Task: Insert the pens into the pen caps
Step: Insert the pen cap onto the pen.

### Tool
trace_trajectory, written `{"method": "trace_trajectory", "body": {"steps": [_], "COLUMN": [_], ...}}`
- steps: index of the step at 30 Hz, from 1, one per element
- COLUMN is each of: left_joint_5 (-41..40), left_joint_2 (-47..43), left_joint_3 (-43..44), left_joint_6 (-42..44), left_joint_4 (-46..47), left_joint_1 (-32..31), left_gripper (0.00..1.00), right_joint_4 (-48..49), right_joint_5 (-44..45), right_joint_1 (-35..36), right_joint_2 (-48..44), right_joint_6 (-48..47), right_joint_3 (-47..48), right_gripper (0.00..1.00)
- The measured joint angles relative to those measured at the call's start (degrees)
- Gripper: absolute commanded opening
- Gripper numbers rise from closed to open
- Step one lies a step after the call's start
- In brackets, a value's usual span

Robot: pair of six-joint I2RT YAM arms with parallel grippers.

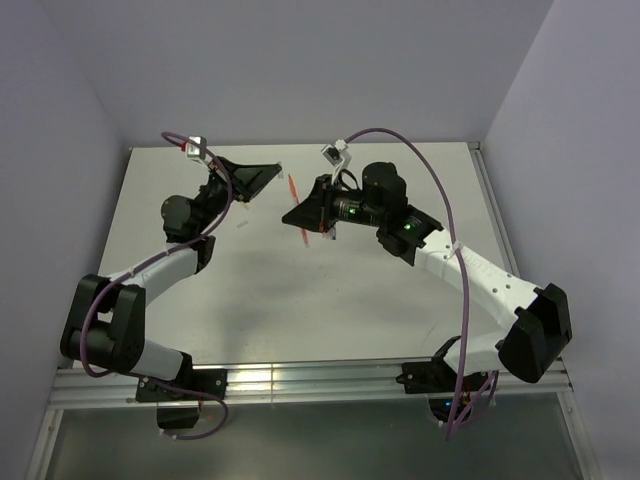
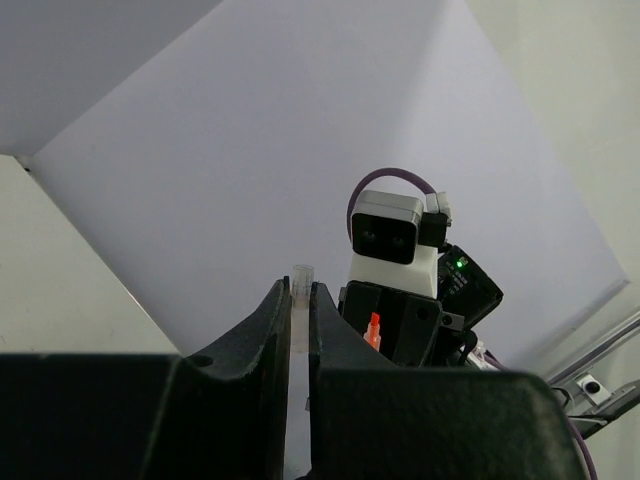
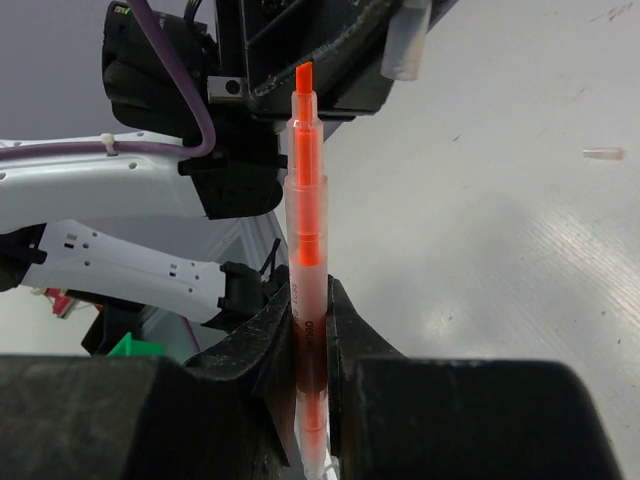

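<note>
A: Nearest thing on your table (image 1: 330, 320)?
B: A small clear piece (image 1: 240, 227), lying flat, left of centre. Nothing touches it.
A: Your right gripper (image 3: 308, 310)?
B: Clamped on the orange pen (image 3: 303, 180). The fingers pinch the lower barrel. The bare orange tip sticks out well past them, uncapped. The pen is held up off the table, around mid-table.
A: And your left gripper (image 2: 297, 312)?
B: It is further back, with fingers pressed together on a clear pen cap (image 2: 301, 275). Only the cap's end pokes out past the fingertips.
A: Pen in the cap?
B: No. Tip and cap are near each other but apart. In your right wrist view the cap sits off to the right of the tip. Your two grippers face each other.
A: Anything else from the left wrist view?
B: The orange tip shows just below the right wrist camera (image 2: 390, 235). Behind that is the pale wall (image 2: 250, 150).
</note>
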Motion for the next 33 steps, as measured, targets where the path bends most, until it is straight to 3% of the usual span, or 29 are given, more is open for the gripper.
{"method": "trace_trajectory", "body": {"steps": [33], "left_joint_5": [0.46], "left_joint_2": [-1.11], "left_joint_3": [-0.72], "left_joint_6": [-2.38], "left_joint_4": [1.29], "left_joint_1": [-1.53], "left_gripper": [0.00], "right_joint_4": [-2.27], "right_joint_5": [3.15], "right_joint_1": [3.13], "right_joint_2": [0.85], "right_joint_6": [-2.56], "right_joint_3": [-0.26], "right_gripper": [0.00]}}
